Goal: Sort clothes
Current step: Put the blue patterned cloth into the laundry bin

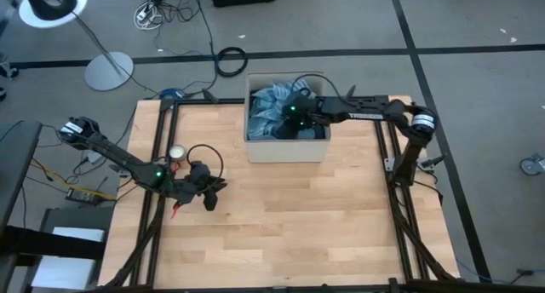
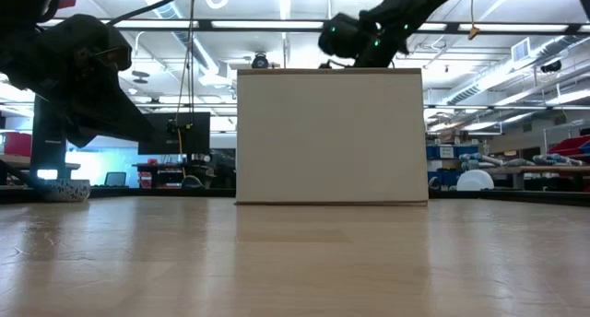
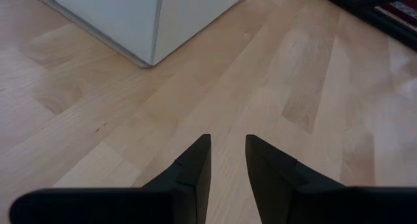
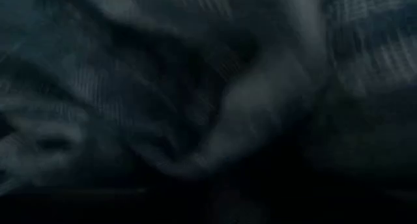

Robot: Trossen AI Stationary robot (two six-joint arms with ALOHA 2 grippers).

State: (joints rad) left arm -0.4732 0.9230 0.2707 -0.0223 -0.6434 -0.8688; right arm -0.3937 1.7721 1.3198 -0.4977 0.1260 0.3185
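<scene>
The clothes (image 1: pixel 271 110) lie heaped in the cardboard box (image 1: pixel 287 150) at the table's far middle: blue striped and pale blue cloth with darker pieces beside it. My right gripper (image 1: pixel 292 112) reaches into the box from the table's right and is low over the heap. Its wrist view is filled with dark, blurred folds of striped cloth (image 4: pixel 195 100), and its fingers do not show. My left gripper (image 1: pixel 210 193) hovers over bare table at the left. Its fingers (image 3: pixel 228 159) stand a little apart and are empty.
The box stands as a tall wall in the low view (image 2: pixel 332 137), and its near corner shows in the left wrist view (image 3: pixel 155 28). Bare wooden table (image 1: pixel 298 225) spreads near and right of it. A small red thing (image 1: pixel 176 210) lies under the left arm.
</scene>
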